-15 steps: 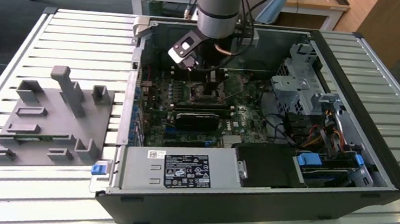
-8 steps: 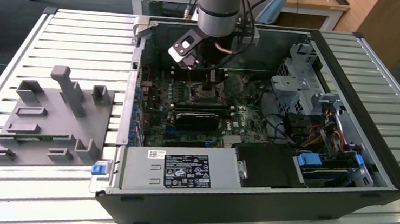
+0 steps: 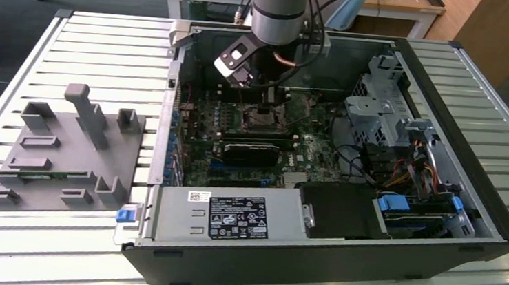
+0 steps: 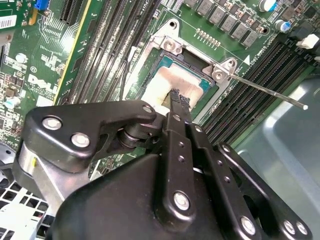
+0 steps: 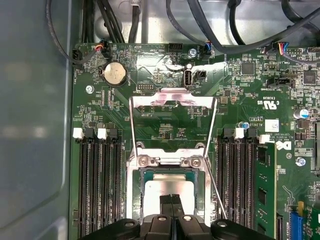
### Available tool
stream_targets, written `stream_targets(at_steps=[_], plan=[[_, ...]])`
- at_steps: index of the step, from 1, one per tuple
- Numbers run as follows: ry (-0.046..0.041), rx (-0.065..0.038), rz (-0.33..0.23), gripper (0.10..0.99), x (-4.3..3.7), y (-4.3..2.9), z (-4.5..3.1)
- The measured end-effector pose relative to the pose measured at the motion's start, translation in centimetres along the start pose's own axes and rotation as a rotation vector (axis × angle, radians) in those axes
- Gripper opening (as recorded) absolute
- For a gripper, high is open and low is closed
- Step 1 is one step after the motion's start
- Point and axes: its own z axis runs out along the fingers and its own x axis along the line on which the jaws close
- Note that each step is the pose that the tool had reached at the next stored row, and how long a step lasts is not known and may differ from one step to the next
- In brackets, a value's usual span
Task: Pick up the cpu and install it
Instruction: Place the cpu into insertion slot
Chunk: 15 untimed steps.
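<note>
The cpu [image 5: 167, 186], a silvery square chip with a pale rim, lies flat in the motherboard's socket [image 5: 134, 176]; in the second wrist view the cpu [image 4: 169, 81] sits between the socket's metal corners. My gripper [image 5: 171, 199] hangs straight over it with its two black fingers [image 4: 176, 107] pressed together, tips at or just above the chip's top and nothing between them. The socket's metal load plate [image 5: 172, 98] is flipped open and its thin lever [image 4: 265, 90] sticks out free. In the exterior view the gripper [image 3: 271, 111] reaches down into the open computer case [image 3: 471, 196].
Rows of memory slots [image 5: 97, 185] flank the socket on both sides. A black card [image 3: 254, 151], the power supply [image 3: 229, 216] and a drive cage [image 3: 378, 105] crowd the case. A grey fixture tray [image 3: 59, 160] with upright pegs lies on the slatted table at the exterior view's left.
</note>
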Motion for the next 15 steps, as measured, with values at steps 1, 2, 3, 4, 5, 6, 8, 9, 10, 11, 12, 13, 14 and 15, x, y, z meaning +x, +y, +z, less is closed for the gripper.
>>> stream_targets(at_steps=[1,2,3,4,5,6,8,9,10,11,12,13,14,15], plan=[[0.0000,0.000,0.000,0.106,0.00,0.00,-0.05],[0.0000,0.000,0.000,0.106,0.00,0.00,-0.09],[0.0002,0.000,0.000,0.106,0.01,0.01,-0.10],[0.0003,0.000,0.000,0.106,0.01,0.01,-0.11],[0.0002,0.000,0.000,0.106,0.00,0.01,-0.13],[-0.0002,0.000,0.000,0.106,0.00,0.00,-0.19],[0.0000,0.000,0.000,0.106,0.00,0.01,-0.26],[0.0001,0.000,0.000,0.106,0.00,0.01,-0.29],[0.0000,0.000,0.000,0.106,0.00,0.01,-0.39],[0.0000,0.000,0.000,0.106,0.00,0.01,-0.43],[0.0000,0.000,0.000,0.106,0.01,0.02,-0.46],[0.0000,0.000,0.000,0.106,0.00,0.01,-0.49],[0.0001,0.000,0.000,0.106,0.01,0.02,-0.51],[0.0001,0.000,0.000,0.106,0.01,0.02,-0.53]])
